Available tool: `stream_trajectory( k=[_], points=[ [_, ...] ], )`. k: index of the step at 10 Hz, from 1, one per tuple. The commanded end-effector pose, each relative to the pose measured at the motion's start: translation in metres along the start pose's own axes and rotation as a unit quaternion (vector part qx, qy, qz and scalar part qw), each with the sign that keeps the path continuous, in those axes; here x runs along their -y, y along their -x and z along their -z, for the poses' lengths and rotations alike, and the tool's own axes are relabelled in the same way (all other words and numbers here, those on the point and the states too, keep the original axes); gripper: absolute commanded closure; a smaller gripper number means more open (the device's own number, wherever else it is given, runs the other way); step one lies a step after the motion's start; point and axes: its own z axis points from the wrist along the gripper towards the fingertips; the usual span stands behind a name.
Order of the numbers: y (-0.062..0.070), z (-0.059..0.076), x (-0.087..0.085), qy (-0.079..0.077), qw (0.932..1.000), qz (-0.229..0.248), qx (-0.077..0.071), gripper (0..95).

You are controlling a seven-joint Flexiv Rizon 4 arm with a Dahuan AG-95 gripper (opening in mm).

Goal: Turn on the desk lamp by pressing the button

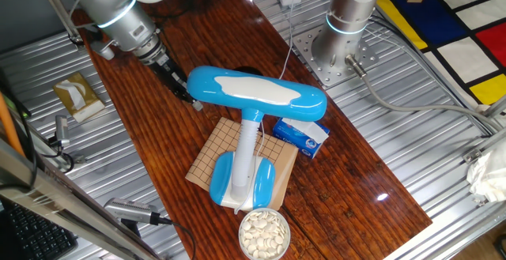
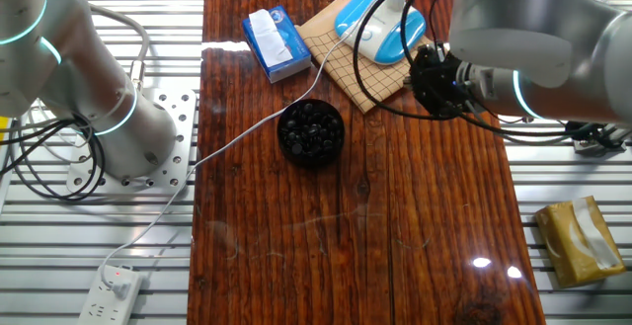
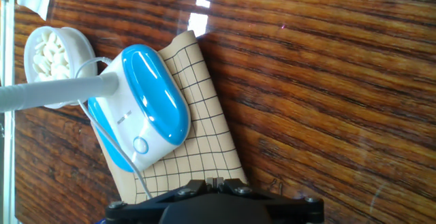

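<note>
The desk lamp has a long sky-blue head with a white panel (image 1: 253, 92), a white stem (image 1: 249, 145) and a blue-and-white base (image 1: 243, 182). It stands on a tan gridded board (image 1: 225, 145). In the hand view the base (image 3: 146, 105) lies left of centre, and its round button (image 3: 141, 144) is on the white end nearest me. My gripper (image 3: 216, 181) hovers over the board's near edge (image 3: 204, 149), right of the button, with its fingertips shut together and holding nothing. In one fixed view the gripper (image 1: 192, 98) is beside the head's left end.
A bowl of white pieces (image 1: 264, 233) stands right by the lamp base. A bowl of black pieces (image 2: 311, 130) and a small blue-and-white box (image 2: 276, 40) lie near the board. The lamp's white cord (image 2: 247, 132) runs to a power strip (image 2: 114, 290). A second arm's base (image 1: 336, 43) stands at the table edge.
</note>
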Motion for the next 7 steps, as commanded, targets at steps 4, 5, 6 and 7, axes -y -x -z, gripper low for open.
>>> stream_trajectory(
  k=[4, 5, 6, 7],
  points=[
    [0.0006, 0.0002, 0.0006, 0.004, 1.0, 0.0, -0.005, 95.0],
    [0.0006, 0.0002, 0.0006, 0.005, 1.0, 0.0, -0.006, 95.0],
    [0.0006, 0.0002, 0.0006, 0.006, 0.9999, 0.001, -0.01, 95.0],
    [0.0006, 0.0002, 0.0006, 0.006, 0.9999, 0.0, -0.012, 95.0]
  ],
)
